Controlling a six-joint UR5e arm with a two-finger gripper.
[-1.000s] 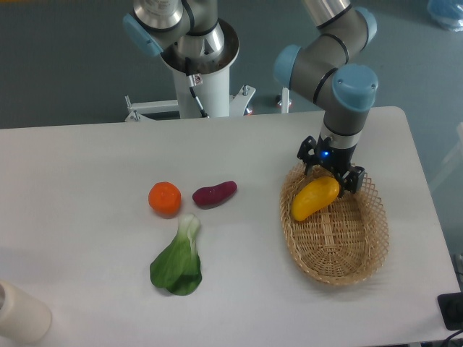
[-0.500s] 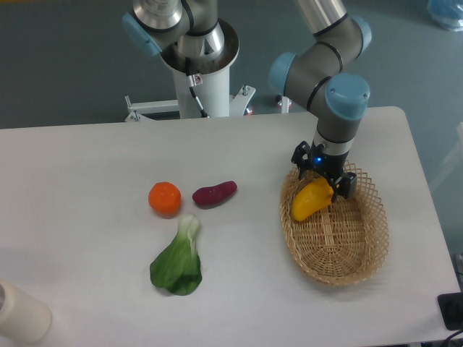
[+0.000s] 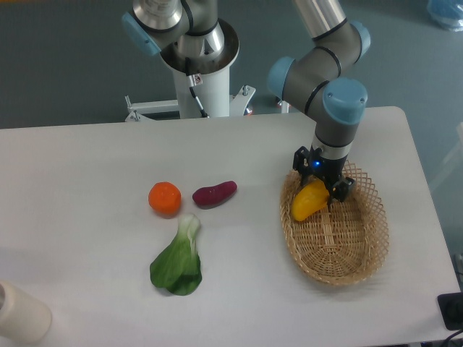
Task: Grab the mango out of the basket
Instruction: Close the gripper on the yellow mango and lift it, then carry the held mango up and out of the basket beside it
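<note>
The mango [image 3: 307,202] is yellow with an orange tint and lies tilted at the far-left part of the wicker basket [image 3: 354,249], on the right of the table. My gripper [image 3: 321,182] is straight above the mango's upper end, its black fingers on either side of it. The gripper body hides the mango's upper end. I cannot tell whether the fingers press on the fruit.
A round orange fruit [image 3: 165,198] and a dark purple oblong vegetable [image 3: 214,193] lie mid-table. A green leafy vegetable [image 3: 179,260] lies in front of them. A cream cylinder [image 3: 20,314] stands at the front left corner. The arm's white base [image 3: 204,65] is behind the table.
My gripper has moved left and lower onto the mango's upper end. The mango looks shorter, with more of it hidden by the gripper.
</note>
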